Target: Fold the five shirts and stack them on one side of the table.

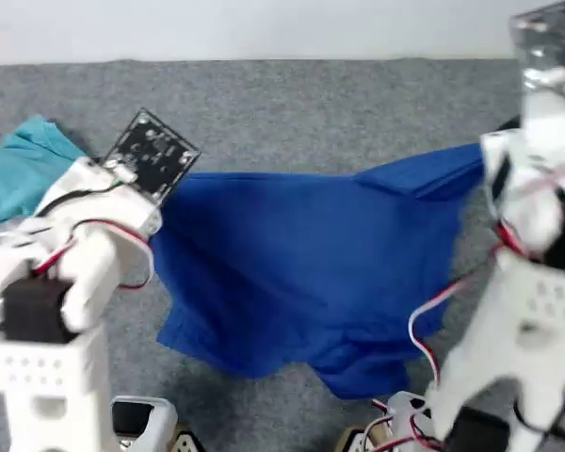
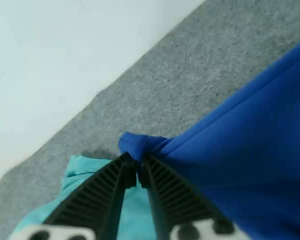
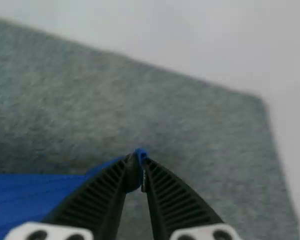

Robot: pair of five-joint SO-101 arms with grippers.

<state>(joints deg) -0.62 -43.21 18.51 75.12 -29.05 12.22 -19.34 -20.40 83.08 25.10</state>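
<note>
While tight in left pincer and right pincer, blue shirt.

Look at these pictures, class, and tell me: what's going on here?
One blue shirt is being held at both ends. The left gripper is shut on a bunched bit of its edge and the right gripper is shut on the opposite edge, so the cloth is stretched across the grey table. A teal shirt lies on the table near the left gripper.

Teal shirt on grey table
</note>
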